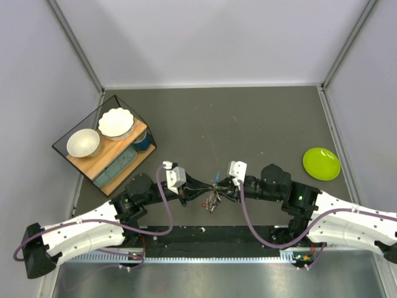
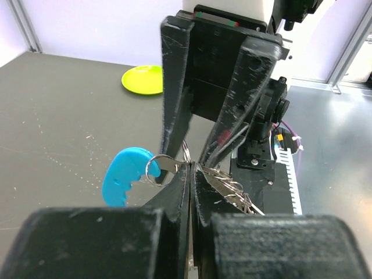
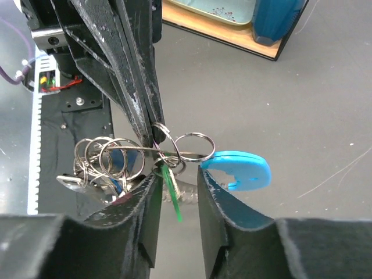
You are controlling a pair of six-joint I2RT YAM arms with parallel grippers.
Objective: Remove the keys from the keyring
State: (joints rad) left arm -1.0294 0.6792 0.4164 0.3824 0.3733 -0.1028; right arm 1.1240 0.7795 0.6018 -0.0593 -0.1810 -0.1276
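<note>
Centrally, just above the near edge of the dark table (image 1: 260, 118), the two arms meet tip to tip with the keyring (image 3: 168, 157) between them. The left gripper (image 2: 190, 174) is closed tight, its two black fingers pressed together on one of the small wire loops of the keyring, so the whole cluster hangs from that pinch clear of the table. The right gripper (image 3: 177, 174) faces it from the opposite side with its jaws standing apart. They straddle the wire loops and a thin green sliver (image 3: 172, 195) that sits in the gap, and whether the pads touch the wire cannot be told. The keys (image 1: 214, 202) dangle below the meeting point. A blue-headed key (image 3: 238, 170) juts out to one side of the right fingers, threaded on a larger loop, while the silver keys (image 3: 72, 181) bunch on several overlapping loops at the other side. Far to the right on the table lies a lime-green plate (image 1: 321, 163), well apart from the grippers. At the left stands a wooden tray (image 1: 108, 158) in a black wire frame, bearing two white bowls (image 1: 83, 142), a blue cup (image 1: 142, 141) and a pale teal dish (image 1: 115, 166).
</note>
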